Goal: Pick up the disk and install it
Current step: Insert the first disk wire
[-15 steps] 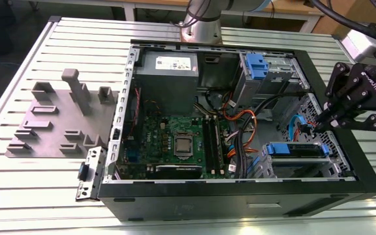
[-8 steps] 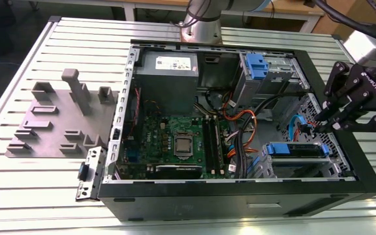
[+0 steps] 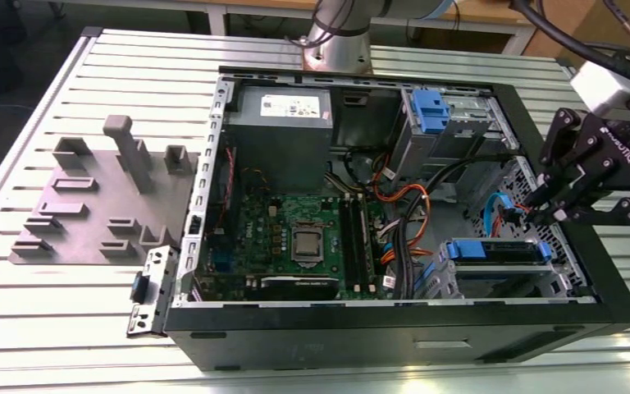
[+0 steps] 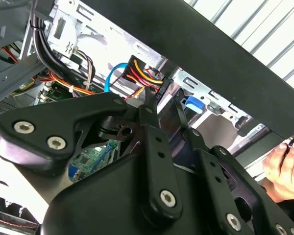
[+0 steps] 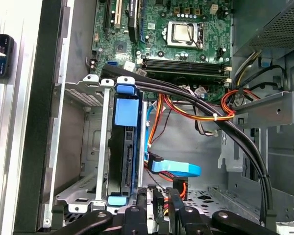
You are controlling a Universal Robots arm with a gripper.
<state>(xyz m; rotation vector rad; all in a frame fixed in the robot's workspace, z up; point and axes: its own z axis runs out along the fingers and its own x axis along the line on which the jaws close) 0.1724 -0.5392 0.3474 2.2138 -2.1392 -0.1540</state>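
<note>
**A:** What is nearest the camera on the arm?

**B:** In the first wrist view, the black tool (image 5: 159,203) sits at the near edge, pointing into an open computer case. It is partly open. There is no disk in it.

**A:** Where is the disk, then?

**B:** Just beyond the tool, slightly to one side. The disk (image 5: 123,147) stands on edge inside a metal drive cage (image 5: 83,93), with its blue bracket showing at both ends. Its long axis runs straight away from the tool toward the motherboard (image 5: 186,54). It looks seated in the cage, though I can't confirm that it is fully home.

**A:** Is the tool touching it?

**B:** No, they are near each other but apart. A blue cable connector (image 5: 174,169) and orange wires lie between and beside them.

**A:** And from farther off?

**B:** In the exterior view, the tool (image 3: 547,215) hangs over the case's rim on the exterior view's right. The disk (image 3: 495,250) lies lower in the case, toward the exterior view's left of the tool. Beyond that are a grey power-supply box (image 3: 282,123) and a grey fixture (image 3: 96,205) on the slatted tabletop (image 3: 30,312). In the second wrist view, a person's hand (image 4: 284,171) shows outside the case.
</note>
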